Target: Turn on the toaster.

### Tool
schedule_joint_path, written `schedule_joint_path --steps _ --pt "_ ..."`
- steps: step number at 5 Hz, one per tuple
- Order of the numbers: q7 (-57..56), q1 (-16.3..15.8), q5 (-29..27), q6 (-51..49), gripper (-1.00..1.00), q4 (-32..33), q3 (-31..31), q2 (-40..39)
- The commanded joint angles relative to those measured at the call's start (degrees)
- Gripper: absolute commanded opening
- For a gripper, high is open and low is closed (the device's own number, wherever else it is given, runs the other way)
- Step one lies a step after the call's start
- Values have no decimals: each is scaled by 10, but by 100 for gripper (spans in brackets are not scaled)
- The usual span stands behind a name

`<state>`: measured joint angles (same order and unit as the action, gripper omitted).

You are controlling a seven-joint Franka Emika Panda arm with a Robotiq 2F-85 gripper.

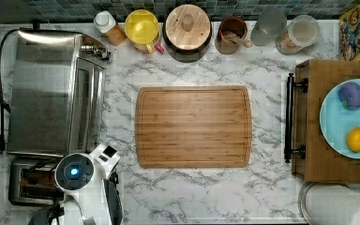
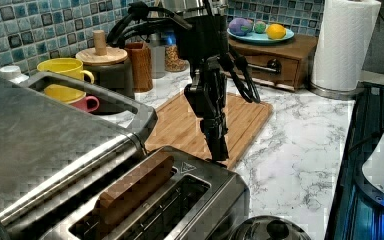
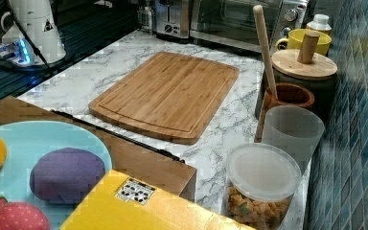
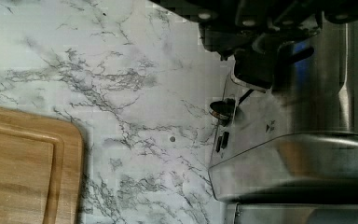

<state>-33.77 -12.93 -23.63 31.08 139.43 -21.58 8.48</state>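
A white marble worktop (image 1: 262, 187) with grey veins fills the scene. Behind it runs a wall of small blue and grey tiles (image 2: 25, 30), which also lines the right view's right side. A wooden drawer unit (image 2: 280, 60) with a black handle stands against the wall. Even light leaves soft reflections on the stone.

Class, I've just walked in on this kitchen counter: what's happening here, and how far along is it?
A robot arm is working at the toaster, the small steel one with brown bread in its slot, beside the big toaster oven. Its gripper reaches down at the toaster's end, by the cutting board. The lever hasn't been pressed yet. The bread sits high in the slot.
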Motion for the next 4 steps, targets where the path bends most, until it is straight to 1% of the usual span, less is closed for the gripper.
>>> schedule_joint_path --steps 1,2,3,4 --pt "-38 -58 -60 -20 -100 -33 34 61" --pt "-10 -34 -28 -15 -100 -31 -15 40" --pt "26 -28 7 -3 -100 -38 -36 11" --pt "58 19 37 7 -100 -37 -83 -21"
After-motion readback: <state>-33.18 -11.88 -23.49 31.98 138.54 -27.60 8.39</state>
